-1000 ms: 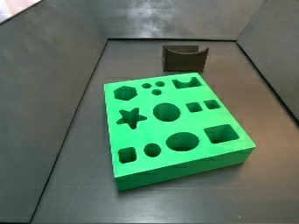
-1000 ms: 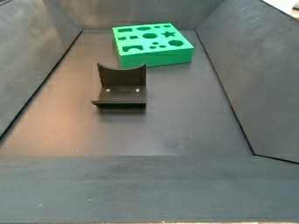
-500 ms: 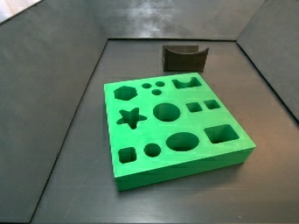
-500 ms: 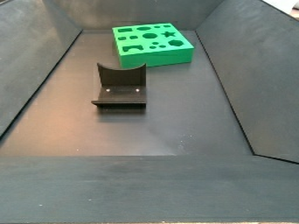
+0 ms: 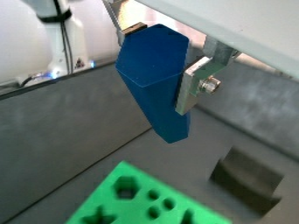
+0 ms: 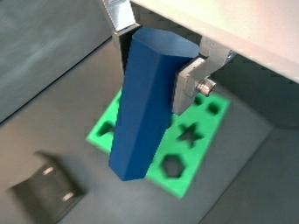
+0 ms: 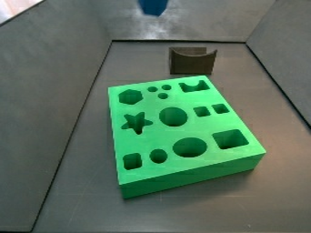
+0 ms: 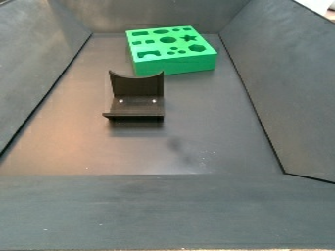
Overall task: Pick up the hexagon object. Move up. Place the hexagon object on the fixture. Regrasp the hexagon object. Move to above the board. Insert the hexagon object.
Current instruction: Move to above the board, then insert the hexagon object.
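Wrist views both show the gripper (image 5: 158, 48) high above the floor, clamped on the upper end of the hexagon object (image 5: 156, 83), a plain blue six-sided bar that hangs down from the jaws with its lower end free in the air; one silver finger (image 6: 191, 77) with a bolt presses a flat face of the bar, and the opposite finger (image 6: 119, 13) shows only as a narrow strip at the bar's other side; below the bar in a wrist view lies the green board (image 6: 187, 140) with its star and hexagon cut-outs plain to see, and the dark fixture (image 6: 45, 185) sits apart from it on the grey floor; in a side view only the blue tip of the bar (image 7: 153, 5) enters at the top edge, left of centre, well above everything; the board (image 7: 179, 132) lies in the middle of the floor, and the fixture (image 7: 192, 60) stands beyond it, clear of the far wall; in a side view from the opposite end the fixture (image 8: 133, 98) is nearer, left of centre, with the board (image 8: 170, 49) far behind it; neither bar nor gripper shows there.
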Motion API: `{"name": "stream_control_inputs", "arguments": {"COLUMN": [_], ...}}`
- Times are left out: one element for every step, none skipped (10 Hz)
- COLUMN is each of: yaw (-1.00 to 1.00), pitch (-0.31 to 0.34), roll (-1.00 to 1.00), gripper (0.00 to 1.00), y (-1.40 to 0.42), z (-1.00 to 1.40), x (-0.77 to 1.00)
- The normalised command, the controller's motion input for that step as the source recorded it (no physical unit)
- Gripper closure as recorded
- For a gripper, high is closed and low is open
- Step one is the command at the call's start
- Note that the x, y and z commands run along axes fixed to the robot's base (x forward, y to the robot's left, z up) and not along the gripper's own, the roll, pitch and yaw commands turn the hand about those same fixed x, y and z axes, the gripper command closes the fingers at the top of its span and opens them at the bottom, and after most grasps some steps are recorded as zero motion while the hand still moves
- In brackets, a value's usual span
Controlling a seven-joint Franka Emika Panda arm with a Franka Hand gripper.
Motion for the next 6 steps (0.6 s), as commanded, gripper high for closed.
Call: {"name": "stream_control_inputs", "arguments": {"yaw": [-0.06, -0.04, -0.03, -0.02, 0.00, 0.00], "pitch": [-0.356, -0.210, -0.116, -0.050, -0.006, -0.001], "roll": [-0.83, -0.54, -0.34, -0.21, 0.00, 0.00], "gripper": [1.00, 1.00, 1.00, 1.00, 1.00, 1.00], "y": [-0.05, -0.02, -0.02, -0.02, 0.00, 0.00], "z": [0.00, -0.01, 0.00, 0.00, 0.00, 0.00], "x": [-0.38, -0.20, -0.11, -0.05, 0.00, 0.00]}}
